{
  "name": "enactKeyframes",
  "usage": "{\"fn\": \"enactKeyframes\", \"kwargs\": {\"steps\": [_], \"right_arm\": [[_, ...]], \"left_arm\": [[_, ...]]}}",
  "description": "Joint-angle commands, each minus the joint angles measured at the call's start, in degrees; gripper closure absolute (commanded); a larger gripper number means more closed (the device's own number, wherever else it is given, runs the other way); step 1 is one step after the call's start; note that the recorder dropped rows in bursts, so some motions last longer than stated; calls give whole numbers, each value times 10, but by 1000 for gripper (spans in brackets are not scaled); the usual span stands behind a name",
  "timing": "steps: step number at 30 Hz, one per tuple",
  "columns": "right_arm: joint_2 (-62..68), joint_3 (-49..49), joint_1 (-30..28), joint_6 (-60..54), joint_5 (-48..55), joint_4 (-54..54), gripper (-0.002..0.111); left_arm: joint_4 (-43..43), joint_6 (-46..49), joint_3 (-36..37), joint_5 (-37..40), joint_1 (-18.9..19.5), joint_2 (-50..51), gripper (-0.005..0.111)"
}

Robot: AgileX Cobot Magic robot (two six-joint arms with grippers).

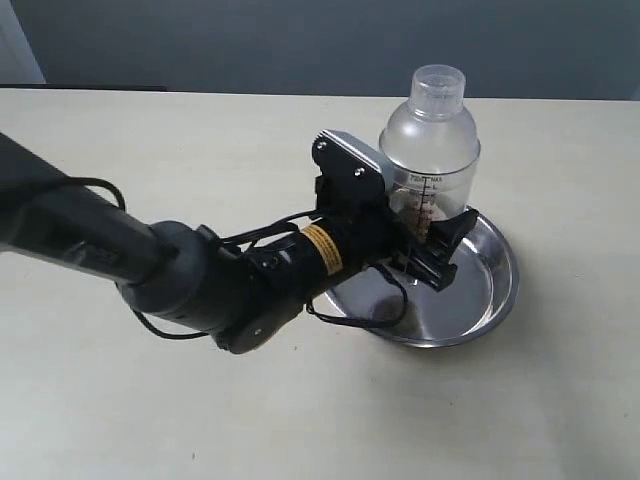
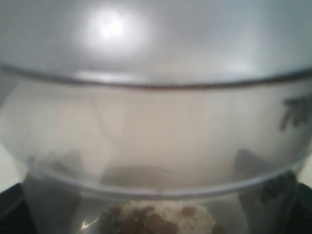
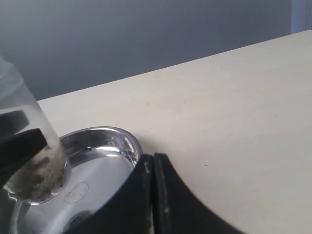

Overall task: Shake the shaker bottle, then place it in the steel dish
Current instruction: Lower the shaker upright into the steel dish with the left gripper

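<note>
The shaker bottle (image 1: 430, 140) is clear frosted plastic with a domed shoulder, a round cap and black marks, and it stands upright. Its base is above the steel dish (image 1: 505, 290), roughly centred left to right. My left gripper (image 1: 432, 228) is shut on the bottle's lower body, one black finger on each side. In the left wrist view the bottle (image 2: 156, 122) fills the picture, with brown pellets at its bottom. The right wrist view shows the bottle (image 3: 46, 168) held above the dish (image 3: 131, 141). My right gripper (image 3: 154, 157) is shut and empty beside the dish.
The dish sits right of centre on a pale wooden table (image 1: 150, 400). The left arm (image 1: 200, 270) and its cables reach in from the left edge. A dark grey wall (image 1: 300, 40) runs behind the table's far edge.
</note>
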Motion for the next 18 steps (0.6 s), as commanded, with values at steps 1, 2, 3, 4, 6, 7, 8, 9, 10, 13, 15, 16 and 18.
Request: {"fn": "enactKeyframes", "kwargs": {"steps": [1,2,3,4,6,7,8,9,10,13,15,16,18], "right_arm": [[-2,1,1,-4,-6,0,109],[-2,1,1,-4,-6,0,109],[-2,1,1,-4,-6,0,109],[-2,1,1,-4,-6,0,109],[-2,1,1,-4,-6,0,109],[-2,1,1,-4,-6,0,109],[-2,1,1,-4,-6,0,109],[-2,1,1,-4,-6,0,109],[-2,1,1,-4,-6,0,109],[-2,1,1,-4,-6,0,109],[-2,1,1,-4,-6,0,109],[-2,1,1,-4,-6,0,109],[-2,1,1,-4,-6,0,109]], "left_arm": [[-10,13,-30,-18,-1,23,107],[-11,16,-34,-14,-1,29,107],[-19,24,-39,-12,-1,36,107],[-19,25,-45,-12,-1,43,107],[-19,26,-53,-12,-1,53,107],[-19,26,-55,-12,-1,59,107],[-19,26,-58,-12,-1,61,107],[-19,29,-61,-11,-1,64,107],[-23,33,-62,-9,-1,65,107],[-39,34,-63,-5,-1,66,107],[-46,34,-64,-5,-1,66,105],[-49,34,-64,-3,-1,66,104],[-49,34,-64,-1,-1,67,95]]}}
